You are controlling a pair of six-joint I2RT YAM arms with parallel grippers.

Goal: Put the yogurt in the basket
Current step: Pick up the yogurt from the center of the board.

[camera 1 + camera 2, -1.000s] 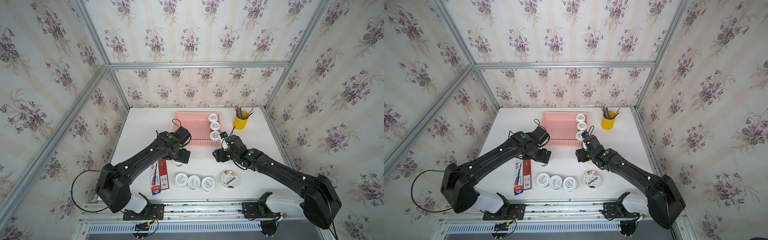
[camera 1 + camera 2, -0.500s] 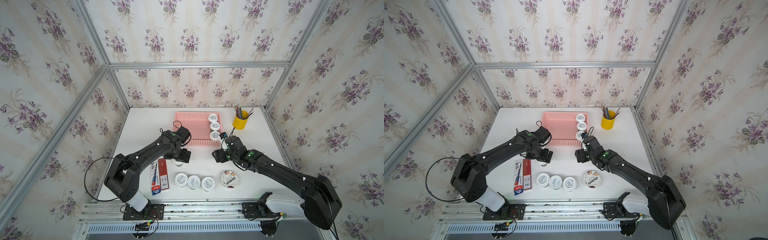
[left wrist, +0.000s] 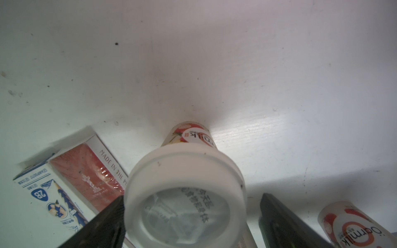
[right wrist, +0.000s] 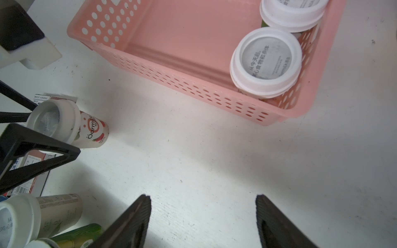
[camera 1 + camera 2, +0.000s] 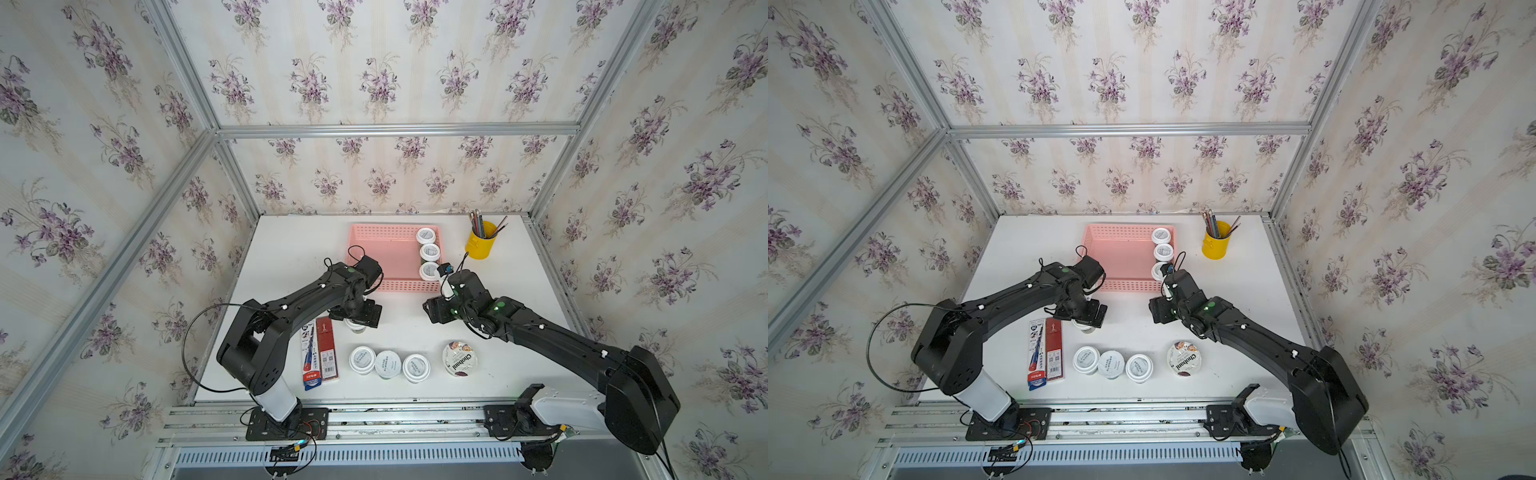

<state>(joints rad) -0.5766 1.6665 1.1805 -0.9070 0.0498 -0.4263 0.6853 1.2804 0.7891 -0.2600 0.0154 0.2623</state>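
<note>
A yogurt cup (image 3: 189, 137), upright on the table before the basket's (image 4: 193, 85) near wall, is straddled by the left gripper (image 3: 192, 198), fingers (image 3: 103, 221) spread (nothing pinched yet), ready for closing. The right gripper (image 4: 203, 199), spread and empty, is held beside the basket's near corner, presumably clear.

The left arm bends forward so its wrist sits over the near left corner of the basket (image 5: 390, 286). The left gripper (image 5: 358, 319) points down just in front of the basket, jaws spread wide on either side of a yogurt cup (image 3: 184, 193). The right arm stretches low toward the basket's near right corner, and the right gripper (image 4: 203, 199) is parted and empty.
</note>
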